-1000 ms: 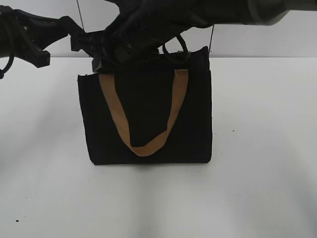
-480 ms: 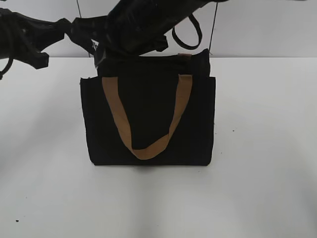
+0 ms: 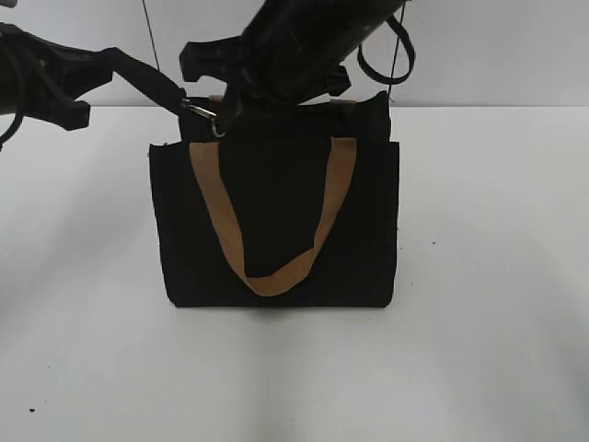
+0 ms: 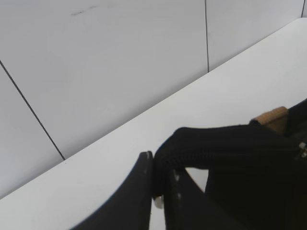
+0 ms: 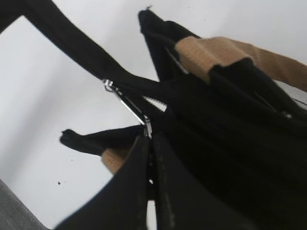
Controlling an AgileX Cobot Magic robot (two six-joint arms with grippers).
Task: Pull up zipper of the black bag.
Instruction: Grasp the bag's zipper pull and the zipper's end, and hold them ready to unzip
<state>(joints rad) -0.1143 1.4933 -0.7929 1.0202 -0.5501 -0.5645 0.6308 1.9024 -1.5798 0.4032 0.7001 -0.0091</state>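
Note:
The black bag [image 3: 276, 230] stands upright on the white table, its tan handle [image 3: 276, 276] hanging down the front. My left gripper [image 3: 112, 61] is shut on a black strap [image 4: 211, 148] that runs taut from the bag's top left corner. The zipper, a silver pull tab [image 3: 206, 116], sits where that strap meets the bag. My right gripper [image 3: 228, 103] reaches across from above. In the right wrist view it [image 5: 149, 143] is shut on the lower end of the pull tab [image 5: 129, 108]. Zip teeth [image 5: 154, 101] show just behind. The left jaws [image 4: 160, 179] pinch the strap's end.
The white table [image 3: 479, 350] lies all around the bag, with a white panelled wall [image 3: 497, 64] behind. A second tan handle [image 5: 225, 50] lies along the bag's top. A black cable loop [image 3: 391, 55] hangs from the right arm.
The right arm has risen and shifted right, uncovering the bag's top left corner. The black strap and silver pull tab now show, stretched taut toward the left gripper. The bag stands straighter.

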